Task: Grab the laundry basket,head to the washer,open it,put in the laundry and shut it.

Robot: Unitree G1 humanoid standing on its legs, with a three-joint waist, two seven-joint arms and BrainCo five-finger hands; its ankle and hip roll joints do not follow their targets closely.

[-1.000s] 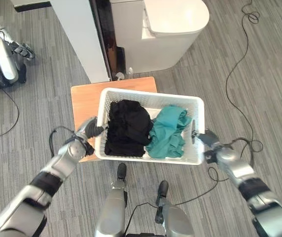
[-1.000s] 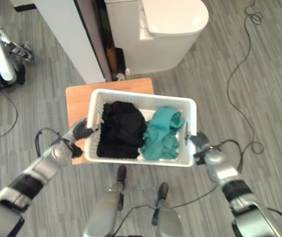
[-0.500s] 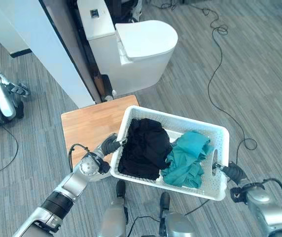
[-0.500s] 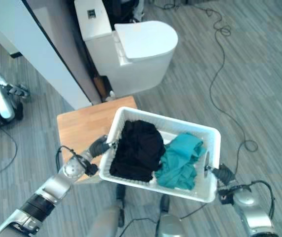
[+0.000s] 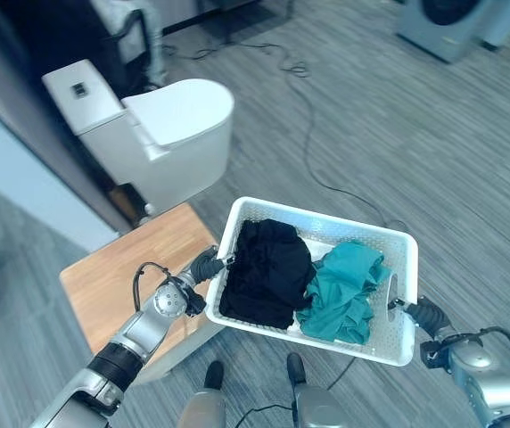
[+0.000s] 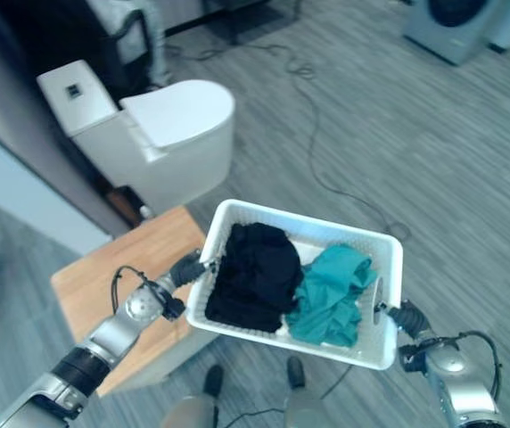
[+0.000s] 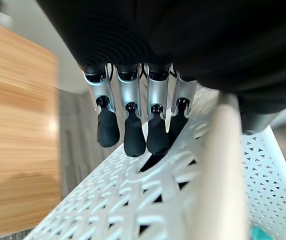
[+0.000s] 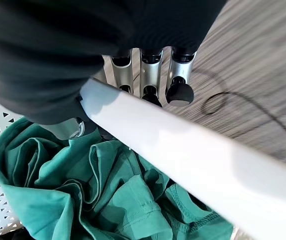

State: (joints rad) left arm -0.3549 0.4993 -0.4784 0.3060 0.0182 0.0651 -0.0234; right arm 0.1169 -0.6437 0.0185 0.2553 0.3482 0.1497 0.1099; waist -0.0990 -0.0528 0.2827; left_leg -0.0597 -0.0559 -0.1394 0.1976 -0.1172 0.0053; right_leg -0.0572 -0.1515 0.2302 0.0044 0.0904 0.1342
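I hold a white laundry basket (image 5: 326,212) in the air between both hands. Inside lie black clothes (image 5: 266,272) on the left and teal clothes (image 5: 344,290) on the right. My left hand (image 5: 200,266) is shut on the basket's left handle, its fingers (image 7: 133,135) curled against the perforated wall (image 7: 128,205). At the other end my right hand (image 5: 423,314) grips the right handle, with its fingers (image 8: 150,82) hooked under the rim (image 8: 183,145) above the teal cloth (image 8: 93,200). A grey washer (image 5: 447,20) stands at the far top right.
A low wooden table (image 5: 117,276) sits to the left, partly under the basket's left end. Behind it stands a white toilet (image 5: 170,125). A black cable (image 5: 313,134) runs across the grey floor between the toilet and the washer.
The camera has swung round to the right, bringing the washer into view. The basket has come off the wooden table and now hangs mostly beside it, both hands still on its handles.
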